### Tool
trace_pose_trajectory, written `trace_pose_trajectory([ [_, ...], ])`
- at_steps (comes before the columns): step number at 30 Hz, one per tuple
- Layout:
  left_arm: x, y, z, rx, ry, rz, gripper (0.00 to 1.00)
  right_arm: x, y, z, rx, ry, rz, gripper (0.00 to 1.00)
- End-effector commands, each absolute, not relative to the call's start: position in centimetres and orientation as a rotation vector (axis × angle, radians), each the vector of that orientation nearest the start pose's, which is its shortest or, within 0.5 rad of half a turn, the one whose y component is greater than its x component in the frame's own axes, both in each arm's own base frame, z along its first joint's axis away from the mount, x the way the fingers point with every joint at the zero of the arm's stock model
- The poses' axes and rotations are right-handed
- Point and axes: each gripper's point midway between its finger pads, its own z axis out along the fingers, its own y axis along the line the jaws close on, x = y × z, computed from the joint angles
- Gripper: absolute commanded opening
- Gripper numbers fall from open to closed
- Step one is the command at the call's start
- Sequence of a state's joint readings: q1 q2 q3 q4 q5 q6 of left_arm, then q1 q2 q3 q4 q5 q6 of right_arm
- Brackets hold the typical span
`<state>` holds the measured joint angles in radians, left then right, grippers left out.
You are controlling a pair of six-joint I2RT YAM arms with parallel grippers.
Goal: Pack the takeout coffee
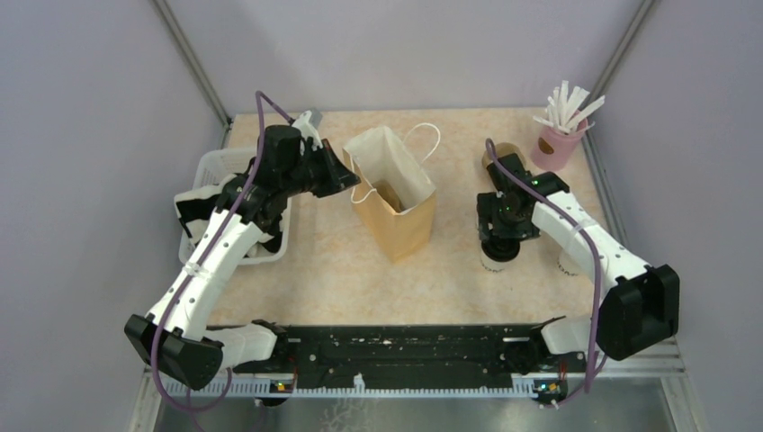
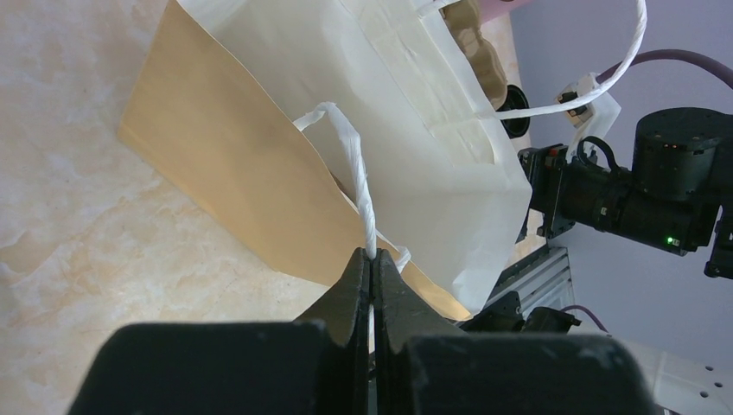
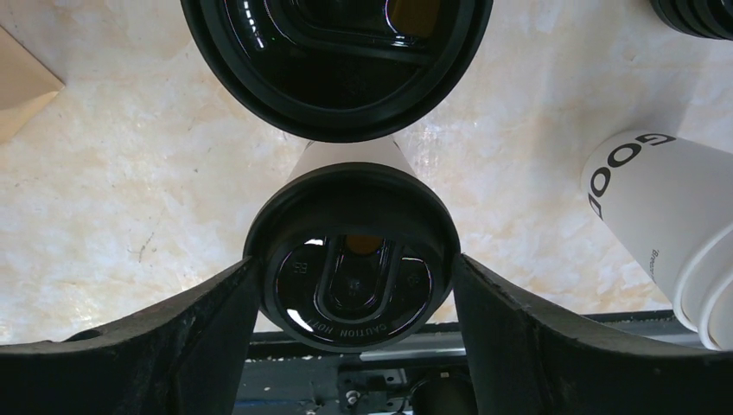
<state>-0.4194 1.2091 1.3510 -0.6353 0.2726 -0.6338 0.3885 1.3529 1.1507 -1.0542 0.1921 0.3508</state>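
1. The left gripper (image 2: 370, 257) is clenched on the twisted white handle (image 2: 359, 177) of the brown paper bag (image 2: 233, 173). The handle rises straight out of the fingertips, with the bag's mouth just beyond them. This pinch probably keeps the bag upright and its mouth open for loading.
2. The right gripper (image 3: 353, 270) straddles a lidded coffee cup (image 3: 350, 251) that stands upright on the table (image 3: 130, 173). The black lid sits between the jaws, with one finger at each side of its rim. The jaws are spread wide, and it cannot be told whether they pinch the lid or only flank it.
3. A second lidded cup (image 3: 337, 60) stands just beyond the fingertips, close against the first. A lidless white cup (image 3: 657, 207) stands off to one side, clear of the jaws.
4. The cup is not yet packed. The bag stands well apart from the right jaws, between the two grippers. The close neighbour leaves little room, so the lift likely needs to go straight up.
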Motion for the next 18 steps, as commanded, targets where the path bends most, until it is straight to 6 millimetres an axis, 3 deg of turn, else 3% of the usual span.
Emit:
trace_pose_trajectory([
  [1, 29.7, -21.2, 31.9, -0.043, 2.141, -0.934, 0.0, 24.3, 7.1, 12.3, 0.014, 2.777, -0.15, 0.76],
  [7, 29.5, -21.1, 31.9, -0.045, 2.136, -0.938, 0.0, 23.6, 6.6, 11.9, 0.085, 2.769, -0.161, 0.74],
  [18, 29.3, -21.3, 31.7, -0.04, 2.133, -0.958, 0.0, 21.0, 4.2, 9.8, 0.214, 2.803, -0.36, 0.68],
])
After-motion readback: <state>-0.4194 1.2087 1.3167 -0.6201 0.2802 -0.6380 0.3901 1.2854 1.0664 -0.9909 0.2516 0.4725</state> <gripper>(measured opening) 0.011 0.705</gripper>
